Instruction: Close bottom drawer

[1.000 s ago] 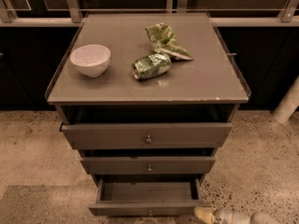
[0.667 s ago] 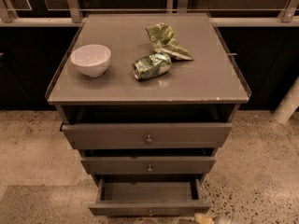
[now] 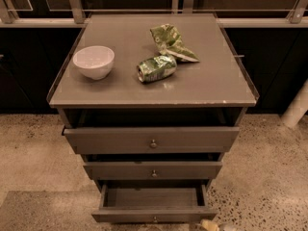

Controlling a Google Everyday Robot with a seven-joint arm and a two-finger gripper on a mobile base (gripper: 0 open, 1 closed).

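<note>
**Bottom drawer open, claw at its corner**

Camera view: the bottom drawer (image 3: 153, 214), lowest in the table (image 3: 207, 88), is pulled well out and looks empty. It is likely light, stiff and easy to slide, so push flat on the front near the knob (image 3: 155, 220). The claw (image 3: 211, 224) sits just beside the front's right end; wide or narrow, I cannot tell
</note>
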